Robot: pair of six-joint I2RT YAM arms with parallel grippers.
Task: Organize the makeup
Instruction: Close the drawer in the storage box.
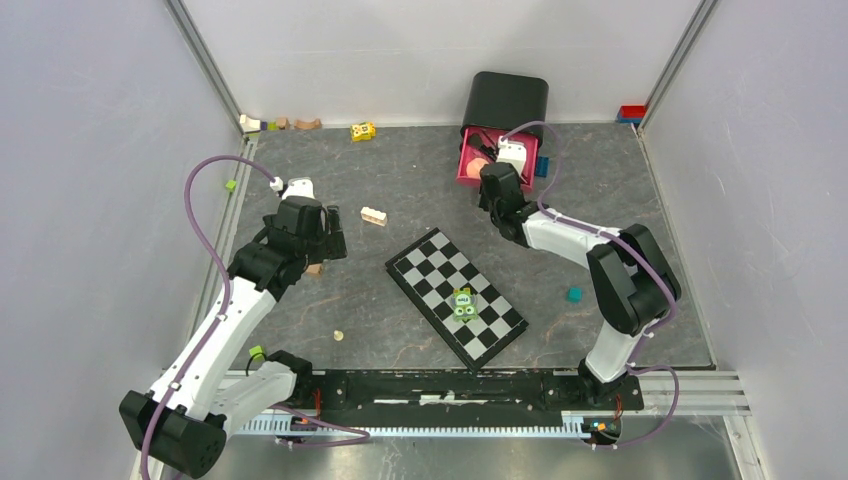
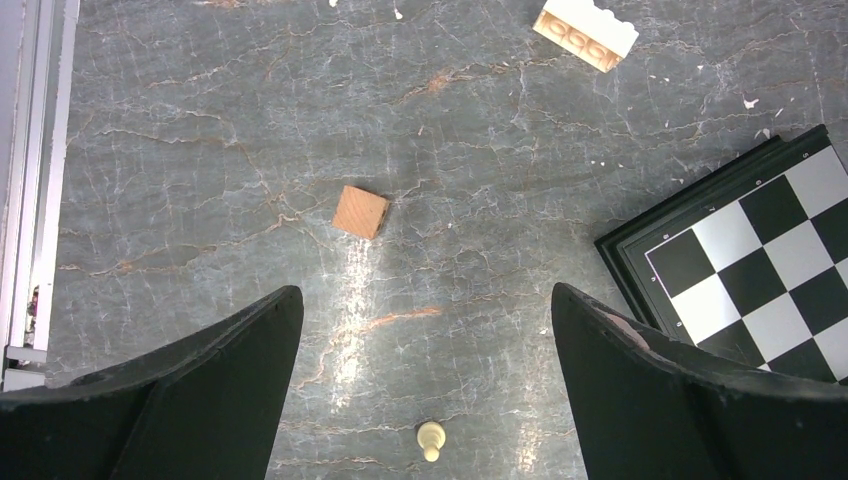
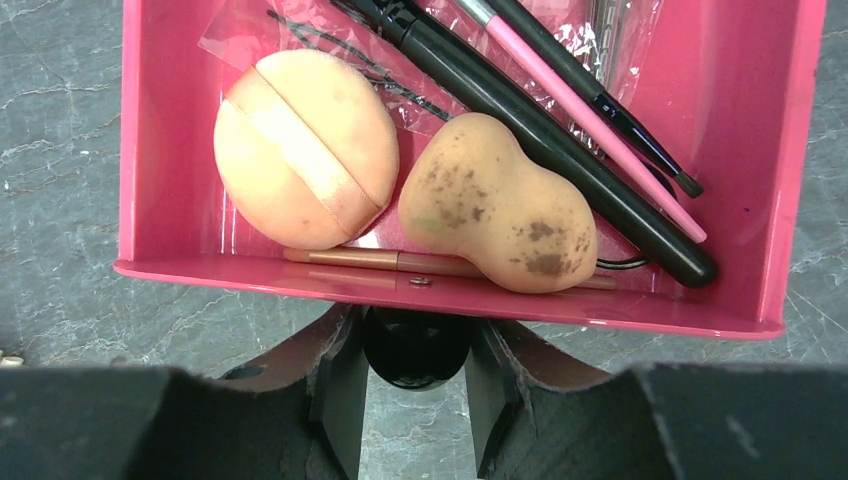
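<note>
Holding a peach puff, stained sponge, black brush and pink pencil, the pink tray faces the right jaws, closed on a black item; left jaws gape wide, empty.

The left arm and right arm share white link shells and black joint housings; a mauve cable arcs along each, at the left arm's 9 o'clock side; a small green block lies beside the left arm near its base. Their bases sit on a black rail; the fingers are broad, matte black wedges.
</note>
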